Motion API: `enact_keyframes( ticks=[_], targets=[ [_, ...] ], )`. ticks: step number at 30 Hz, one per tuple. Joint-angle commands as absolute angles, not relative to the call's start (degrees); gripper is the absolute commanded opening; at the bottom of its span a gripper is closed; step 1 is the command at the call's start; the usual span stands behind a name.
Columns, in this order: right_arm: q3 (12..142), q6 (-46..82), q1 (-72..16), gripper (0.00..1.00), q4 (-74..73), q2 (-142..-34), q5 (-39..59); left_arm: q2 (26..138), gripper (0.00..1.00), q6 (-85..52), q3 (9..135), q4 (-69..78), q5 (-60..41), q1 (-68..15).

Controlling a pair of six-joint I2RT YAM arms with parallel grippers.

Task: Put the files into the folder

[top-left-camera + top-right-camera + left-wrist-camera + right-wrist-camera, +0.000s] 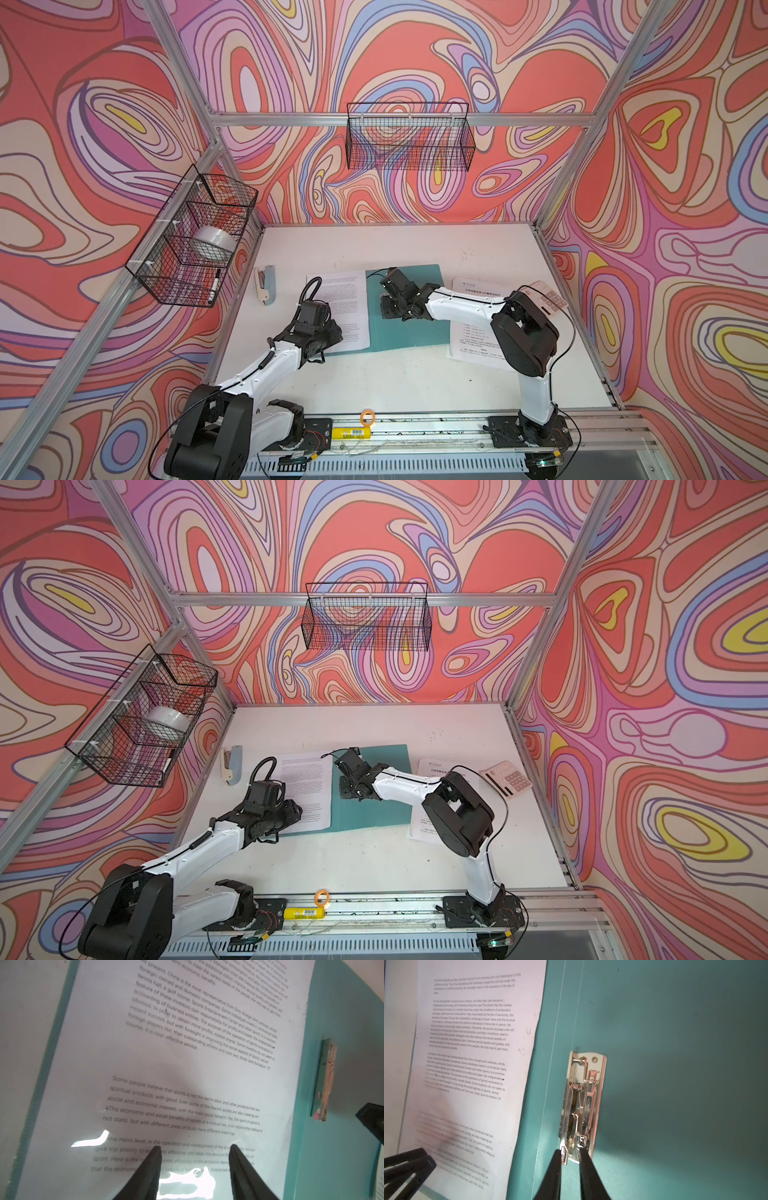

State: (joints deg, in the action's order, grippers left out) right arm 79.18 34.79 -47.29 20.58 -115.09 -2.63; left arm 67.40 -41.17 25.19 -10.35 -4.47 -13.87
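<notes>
Where the folder (409, 337) lies: open flat on the tabletop (395, 374), teal inside facing up.
Printed sheet (338, 301): on the folder's left half, dense black text facing up.
Second sheet (471, 338): just right of the folder, partly under the right arm.
Metal clip (581, 1105): on the folder's right half, beside the spine crease.
Left gripper (195, 1147): open, jaws apart with nothing between them, tips down at the printed sheet on the folder.
Right gripper (572, 1152): over the folder's right half, jaws slightly apart above one end of the metal clip.
Stapler (266, 282): left of the folder, apart from it.
</notes>
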Motion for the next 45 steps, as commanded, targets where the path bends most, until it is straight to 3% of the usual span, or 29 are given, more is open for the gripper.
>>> enact_keyframes(
  ticks=[1, 38, 45],
  targets=[
    [78.43, 36.10, -47.44, 0.18, 18.35, -116.81, 0.35, 67.85, 0.54, -42.77, 23.30, -7.99, -4.72, -13.67],
    [68.89, 41.58, -45.27, 0.15, 8.35, -113.65, 4.65, 66.12, 0.53, -41.92, 22.85, -10.11, -4.24, -13.62],
    [68.47, 42.46, -44.82, 0.00, 6.86, -114.09, 6.17, 66.36, 0.52, -41.75, 22.94, -10.20, -4.07, -13.62]
  ],
)
